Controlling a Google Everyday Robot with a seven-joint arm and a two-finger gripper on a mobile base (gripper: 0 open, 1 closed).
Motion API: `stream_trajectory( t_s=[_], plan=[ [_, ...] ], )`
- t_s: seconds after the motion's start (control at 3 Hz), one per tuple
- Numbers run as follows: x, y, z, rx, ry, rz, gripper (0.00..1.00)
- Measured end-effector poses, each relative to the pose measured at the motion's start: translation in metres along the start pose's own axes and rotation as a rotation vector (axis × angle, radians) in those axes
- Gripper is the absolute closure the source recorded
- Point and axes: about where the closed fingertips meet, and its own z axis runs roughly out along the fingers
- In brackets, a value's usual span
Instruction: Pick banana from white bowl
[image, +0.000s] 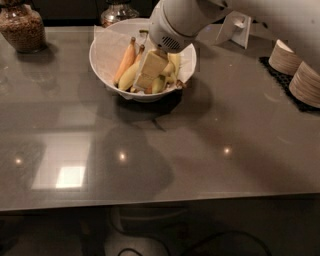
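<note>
The white bowl (107, 70) stands at the back middle of the grey table, with a white paper liner up at its left rim. Inside lie several bananas (129, 76), yellow ones and an orange-tinted one (125, 61) at the left. My gripper (148, 75) reaches down from the upper right toward the middle of the bowl, its pale fingers still above the bananas. The white arm covers the bowl's back right rim and part of the fruit.
A glass jar of brown contents (22, 27) stands at the back left, another glass jar (118, 11) behind the bowl. Stacked tan ribbed cups (300, 72) sit on a dark mat at the right edge. A white stand (235, 29) is at the back right.
</note>
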Motion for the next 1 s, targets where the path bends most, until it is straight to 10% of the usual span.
stream_trajectory(
  t_s=[1.0],
  plan=[
    [0.024, 0.010, 0.029, 0.027, 0.044, -0.059, 0.29]
  ],
)
